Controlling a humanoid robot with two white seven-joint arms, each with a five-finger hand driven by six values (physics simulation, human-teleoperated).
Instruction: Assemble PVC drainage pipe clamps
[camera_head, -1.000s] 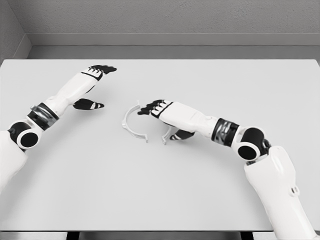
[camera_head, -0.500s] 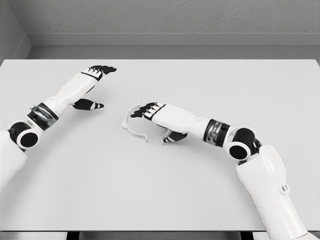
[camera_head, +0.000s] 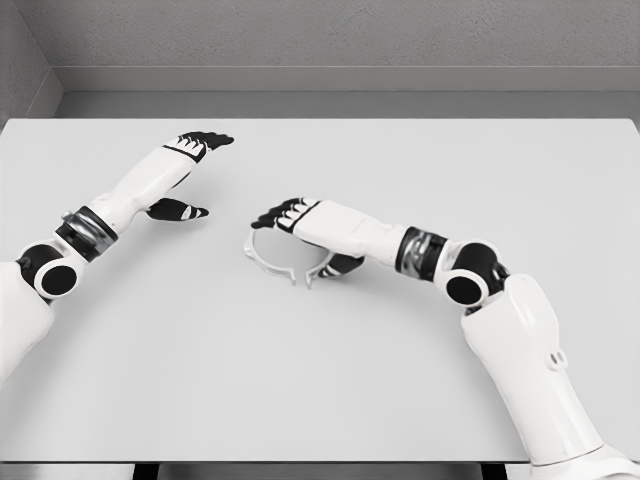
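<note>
A white curved clamp half lies on the white table near the middle. A second white clamp piece sits just right of it, and their ends almost meet. My right hand hovers over both. Its black fingers stretch left over the arc's open side, its thumb rests against the second piece, and the hand is open. My left hand hangs open at the left, apart from the parts, with its fingers pointing right.
The table's far edge runs along a grey wall at the back. Its front edge shows at the bottom of the head view.
My right hand has slid left over the clamp half. The second piece by its thumb has moved left with it, closing on the arc's end. The left arm is unchanged.
</note>
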